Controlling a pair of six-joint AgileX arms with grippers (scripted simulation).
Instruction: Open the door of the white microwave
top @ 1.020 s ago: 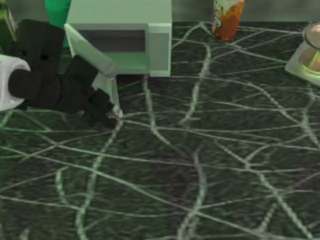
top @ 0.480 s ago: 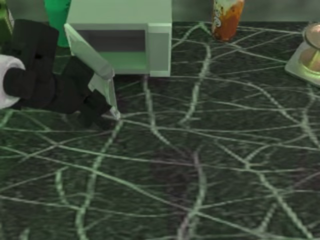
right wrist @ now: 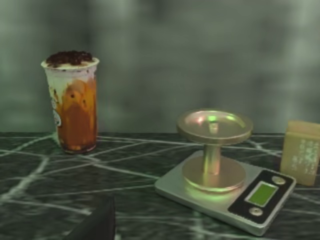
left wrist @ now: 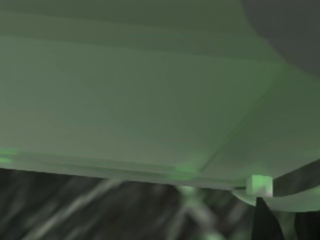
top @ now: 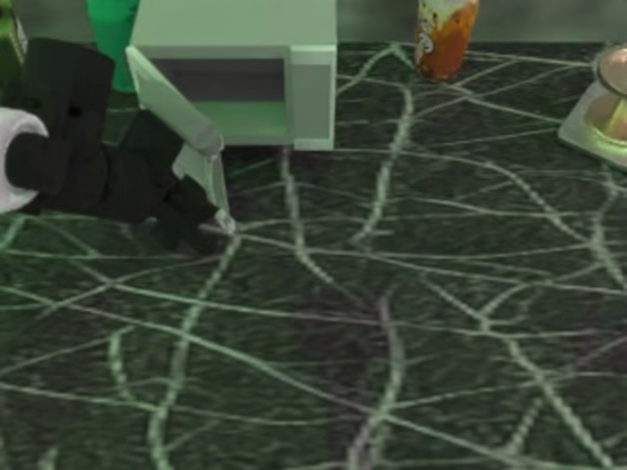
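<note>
The white microwave stands at the back left of the table, its grey cavity exposed. Its door is swung out toward the left and front, hinged at the left corner. My left gripper sits at the door's free edge, shut on the handle strip. In the left wrist view the pale door fills most of the picture, and the gripper holds its lower edge. My right arm is outside the top view. Its wrist view shows one dark finger, with the drink cup, scale and tan box beyond it.
A green bottle stands behind the microwave's left corner. A brown-and-white drink cup stands at the back, right of the microwave. A kitchen scale is at the far right edge, with a tan box beside it.
The door's free edge and my left gripper have shifted slightly left, opening the door a little wider. Almost nothing has moved in the last half second.
</note>
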